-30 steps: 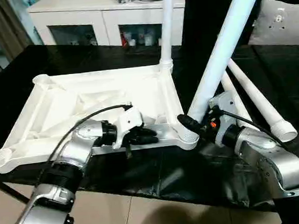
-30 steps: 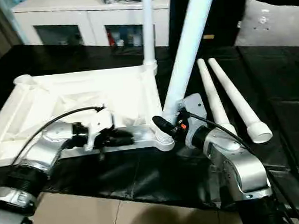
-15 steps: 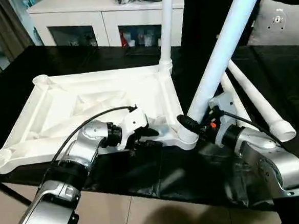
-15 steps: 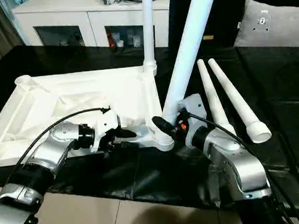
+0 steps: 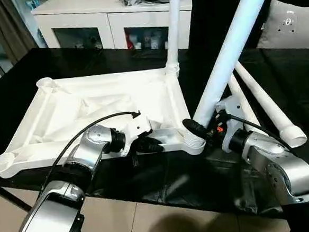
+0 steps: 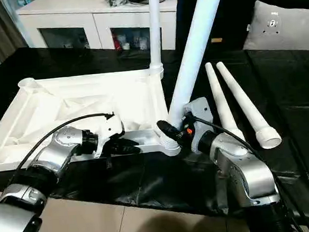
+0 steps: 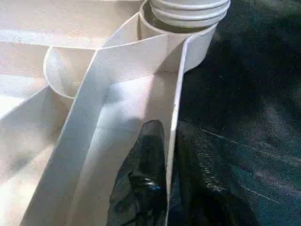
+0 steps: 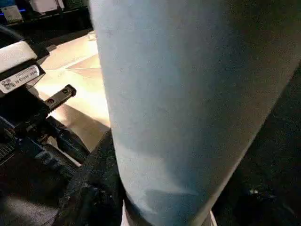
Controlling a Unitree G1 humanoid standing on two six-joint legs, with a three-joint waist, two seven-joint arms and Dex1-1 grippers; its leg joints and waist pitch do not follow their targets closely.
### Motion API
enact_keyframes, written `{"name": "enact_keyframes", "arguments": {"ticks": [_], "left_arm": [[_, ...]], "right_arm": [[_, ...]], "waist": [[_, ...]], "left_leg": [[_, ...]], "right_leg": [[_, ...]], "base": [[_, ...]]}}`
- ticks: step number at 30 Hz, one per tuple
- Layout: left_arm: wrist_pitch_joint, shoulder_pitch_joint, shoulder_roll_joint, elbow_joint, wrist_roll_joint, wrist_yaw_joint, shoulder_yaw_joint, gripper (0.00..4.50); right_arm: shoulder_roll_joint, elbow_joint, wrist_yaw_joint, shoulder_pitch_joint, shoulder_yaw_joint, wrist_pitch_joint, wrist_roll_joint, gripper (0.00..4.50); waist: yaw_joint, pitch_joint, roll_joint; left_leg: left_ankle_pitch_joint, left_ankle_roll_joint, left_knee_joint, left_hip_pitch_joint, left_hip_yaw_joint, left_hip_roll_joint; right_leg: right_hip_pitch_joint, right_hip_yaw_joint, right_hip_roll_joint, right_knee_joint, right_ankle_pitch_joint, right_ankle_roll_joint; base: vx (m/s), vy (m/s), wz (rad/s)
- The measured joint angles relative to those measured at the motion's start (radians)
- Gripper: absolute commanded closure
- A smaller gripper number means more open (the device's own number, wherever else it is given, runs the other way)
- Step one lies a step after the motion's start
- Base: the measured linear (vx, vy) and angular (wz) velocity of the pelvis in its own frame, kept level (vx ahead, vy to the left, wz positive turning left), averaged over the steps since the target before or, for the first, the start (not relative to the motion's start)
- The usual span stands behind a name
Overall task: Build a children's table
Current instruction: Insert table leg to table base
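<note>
The white table top [image 5: 90, 102] lies upside down on the black cloth, ribs facing up. One leg [image 5: 173, 24] stands upright in its far right corner socket. A second leg [image 5: 229, 47] leans in the near right socket [image 5: 193, 142], and my right gripper [image 5: 198, 128] is shut on its base. My left gripper [image 5: 148, 144] is shut on the near rim [image 7: 174, 117], with one finger [image 7: 146, 179] inside the wall and the other outside. Two loose legs [image 5: 265, 105] lie on the cloth to the right.
A white cabinet with glass doors [image 5: 110, 18] stands behind the table. A grey cushion [image 5: 291, 24] sits at the back right. The black cloth's front edge [image 5: 165, 195] hangs over a tiled floor just below my forearms.
My left forearm has swung inward and its gripper has shifted slightly on the near rim. The right gripper and the leaning leg have stayed put.
</note>
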Motion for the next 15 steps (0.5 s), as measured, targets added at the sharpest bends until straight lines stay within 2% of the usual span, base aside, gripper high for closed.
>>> {"name": "enact_keyframes", "arguments": {"ticks": [7, 12, 15], "left_arm": [[-0.091, -0.043, 0.007, 0.045, 0.059, 0.004, -0.050, 4.50], [-0.076, -0.045, 0.018, 0.039, 0.044, -0.056, -0.040, 4.50], [-0.072, -0.038, 0.030, 0.026, 0.034, -0.104, -0.039, 4.50]], "right_arm": [[-0.010, 0.021, 0.014, -0.025, 0.004, 0.000, -0.008, 2.61], [-0.047, 0.029, 0.059, -0.051, 0.039, 0.023, -0.009, 2.61], [-0.060, 0.040, 0.084, -0.072, 0.048, 0.052, -0.010, 2.61]], "waist": [[-0.005, 0.000, 0.000], [-0.012, 0.000, -0.001], [-0.008, 0.001, -0.002]], "left_leg": [[0.000, 0.000, 0.000, 0.000, 0.000, 0.000], [0.000, 0.000, -0.001, 0.000, 0.000, 0.000], [0.000, 0.000, -0.001, -0.001, 0.000, 0.001]], "right_leg": [[0.000, 0.000, 0.000, 0.000, 0.000, 0.000], [0.000, 0.000, 0.000, 0.000, 0.000, 0.000], [-0.001, 0.000, 0.000, 0.000, 0.000, 0.000]], "base": [[0.000, 0.000, 0.00], [0.000, 0.000, 0.00], [0.000, 0.000, 0.00]]}}
